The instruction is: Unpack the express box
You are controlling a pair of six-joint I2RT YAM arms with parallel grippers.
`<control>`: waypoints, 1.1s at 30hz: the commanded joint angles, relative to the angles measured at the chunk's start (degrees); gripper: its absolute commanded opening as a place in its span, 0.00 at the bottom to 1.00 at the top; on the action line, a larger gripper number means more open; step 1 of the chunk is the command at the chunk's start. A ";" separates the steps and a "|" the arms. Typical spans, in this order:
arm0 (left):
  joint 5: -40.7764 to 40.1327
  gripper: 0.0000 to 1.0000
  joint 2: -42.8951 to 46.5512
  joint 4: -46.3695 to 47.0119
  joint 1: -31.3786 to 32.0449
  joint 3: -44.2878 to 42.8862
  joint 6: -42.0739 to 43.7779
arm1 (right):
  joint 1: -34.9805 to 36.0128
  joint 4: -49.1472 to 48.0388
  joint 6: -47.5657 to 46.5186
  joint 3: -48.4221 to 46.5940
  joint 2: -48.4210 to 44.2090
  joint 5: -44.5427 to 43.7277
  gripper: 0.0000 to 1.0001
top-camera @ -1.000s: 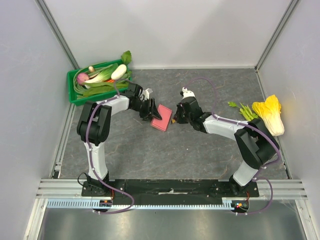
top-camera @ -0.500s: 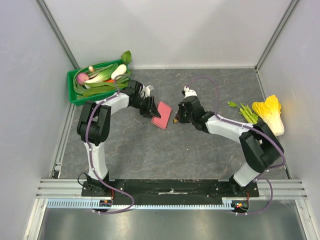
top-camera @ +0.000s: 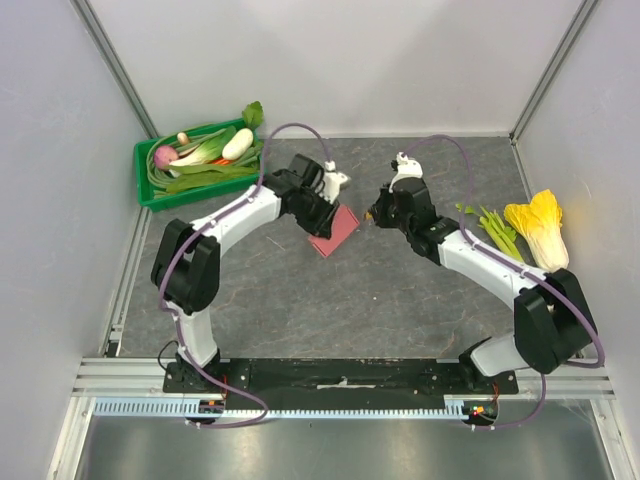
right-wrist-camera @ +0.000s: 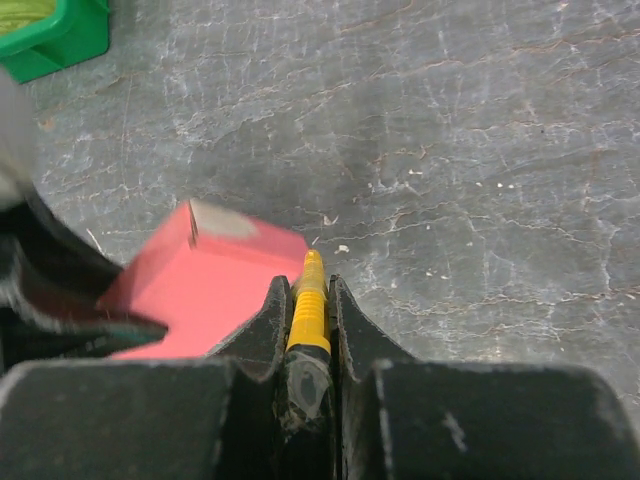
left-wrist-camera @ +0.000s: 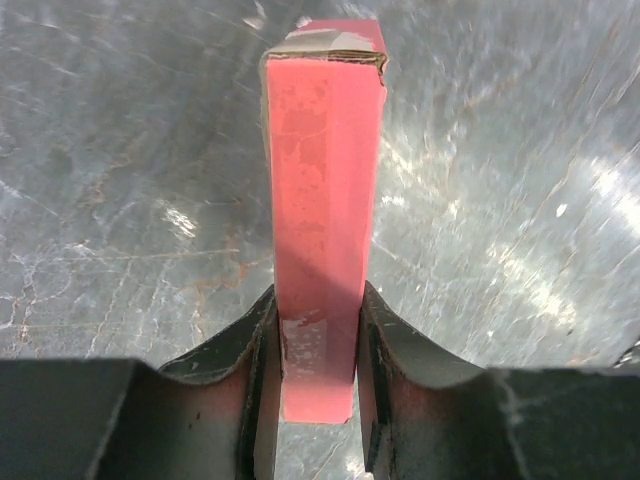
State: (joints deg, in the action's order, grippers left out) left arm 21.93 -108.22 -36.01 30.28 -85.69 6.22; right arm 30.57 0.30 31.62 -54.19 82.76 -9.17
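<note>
The express box (top-camera: 334, 230) is a flat pink-red cardboard box near the middle of the grey table. My left gripper (top-camera: 322, 212) is shut on one end of it, and in the left wrist view the box (left-wrist-camera: 325, 200) stands on its narrow edge between the jaws of that gripper (left-wrist-camera: 316, 340). My right gripper (top-camera: 375, 214) is to the right of the box and is shut on a thin yellow tool (right-wrist-camera: 307, 305). The tool's tip is close to the corner of the box (right-wrist-camera: 205, 280); I cannot tell whether they touch.
A green crate (top-camera: 195, 160) of vegetables stands at the back left, and its corner (right-wrist-camera: 55, 35) shows in the right wrist view. A yellow cabbage (top-camera: 540, 228) and loose greens (top-camera: 490, 222) lie at the right wall.
Both arms have moved right and toward the back. My left gripper has carried the box with it and turned it. My right gripper has drawn back to the right with the yellow tool.
</note>
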 commanded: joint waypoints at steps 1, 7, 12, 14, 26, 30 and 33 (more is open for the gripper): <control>-11.11 0.36 4.95 -1.96 4.87 4.03 12.84 | -1.30 -0.64 -1.03 0.58 -3.13 -1.38 0.00; -23.67 0.36 8.55 5.15 9.96 13.96 18.12 | -3.23 -2.05 -0.07 4.09 -5.50 -0.50 0.00; -26.60 0.37 8.56 7.71 11.90 17.93 19.71 | -4.81 -2.67 0.73 6.91 -7.09 1.78 0.00; -25.11 0.45 8.64 7.88 11.90 17.67 19.36 | -5.25 -2.67 0.73 7.43 -7.61 2.22 0.00; -22.20 0.52 8.82 14.63 11.90 19.05 16.98 | -6.48 -4.34 0.03 7.70 -7.35 6.17 0.00; -22.29 0.49 11.89 22.63 11.82 24.24 15.41 | -6.57 -6.96 -0.76 8.49 -7.09 9.16 0.00; -22.28 0.45 12.51 27.03 11.82 27.24 14.00 | -6.57 -9.34 -1.12 9.45 -6.91 12.50 0.00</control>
State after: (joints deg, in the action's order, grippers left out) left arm -1.02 -98.96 -18.39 42.19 -61.82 22.48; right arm 24.18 -3.42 31.64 -45.80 76.53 -1.26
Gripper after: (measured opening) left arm 0.479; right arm 0.146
